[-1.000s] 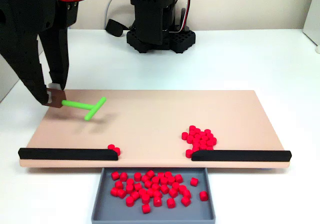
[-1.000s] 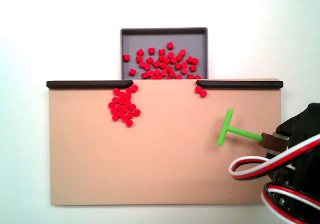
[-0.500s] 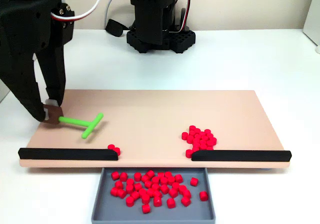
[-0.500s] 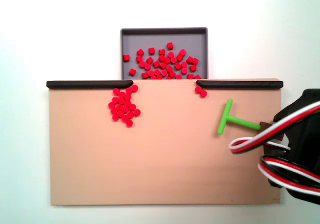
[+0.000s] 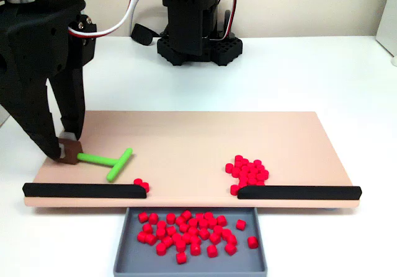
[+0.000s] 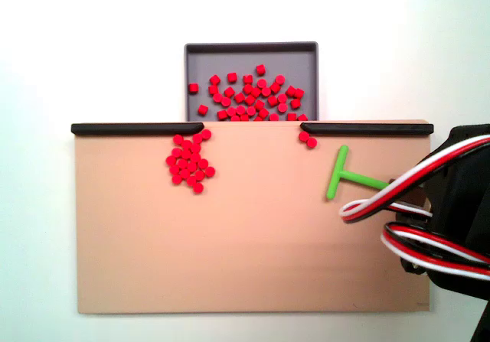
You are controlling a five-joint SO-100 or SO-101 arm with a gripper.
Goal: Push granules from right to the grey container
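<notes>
Since the earlier frames, the gripper (image 5: 69, 153) has carried the green T-shaped stick (image 5: 110, 162) nearer the black strip (image 5: 85, 190) at the tan board's (image 5: 186, 140) edge, its crossbar now just beside two stray granules (image 5: 141, 184). From the front fixed view, the jaws are seen clamped on a brown block at the stem's end; from the fixed view above, red, white and black cables (image 6: 413, 204) cover that grip, leaving the crossbar and part of the stem (image 6: 341, 174) exposed. Both fixed views show a cluster of granules (image 5: 247, 171) against the other strip (image 5: 299, 192), well apart from the stick. Many granules (image 6: 249, 93) already lie inside the grey container (image 6: 306, 63), which sits against the gap between the strips.
</notes>
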